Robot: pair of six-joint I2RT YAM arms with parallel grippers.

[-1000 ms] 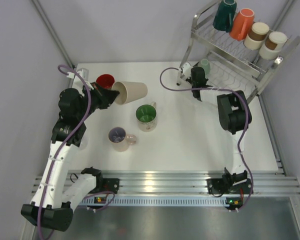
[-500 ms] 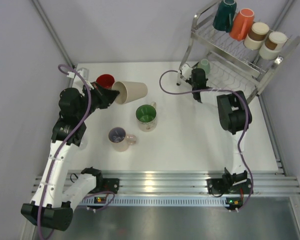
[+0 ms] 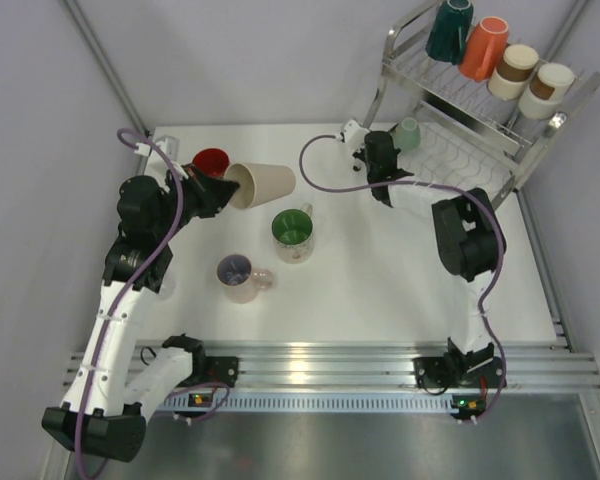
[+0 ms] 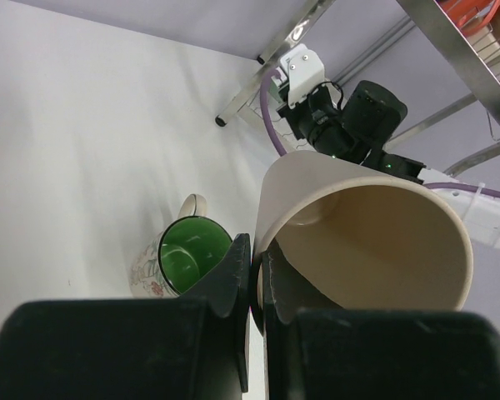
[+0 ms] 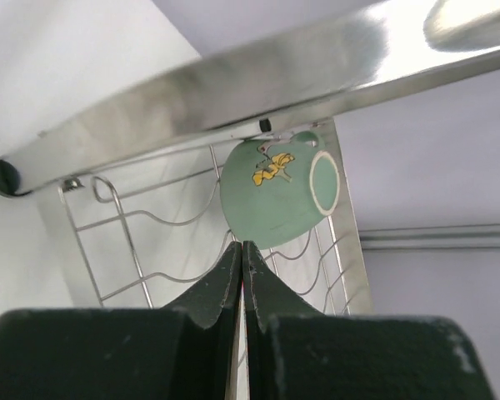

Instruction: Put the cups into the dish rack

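Observation:
My left gripper (image 3: 230,190) (image 4: 256,267) is shut on the rim of a beige cup (image 3: 265,182) (image 4: 375,242), one finger inside and one outside, with the cup tipped on its side and its mouth toward the wrist. My right gripper (image 3: 390,145) (image 5: 242,246) is shut on nothing, just in front of a mint cup (image 3: 408,133) (image 5: 275,196) lying on the lower wire shelf of the dish rack (image 3: 450,100) (image 5: 233,92). On the upper shelf stand dark teal (image 3: 450,28), orange (image 3: 483,47), beige-and-brown (image 3: 513,70) and white-and-brown (image 3: 546,88) cups.
On the table stand a red cup (image 3: 211,161), a green-lined mug (image 3: 293,233) (image 4: 183,254) and a pinkish mug (image 3: 242,277). The right arm's purple cable (image 3: 325,175) loops over the table left of the rack. Grey walls close in on both sides.
My right gripper has drawn back to the left, away from the mint cup, which stays on the lower shelf. The left arm and its beige cup have not moved.

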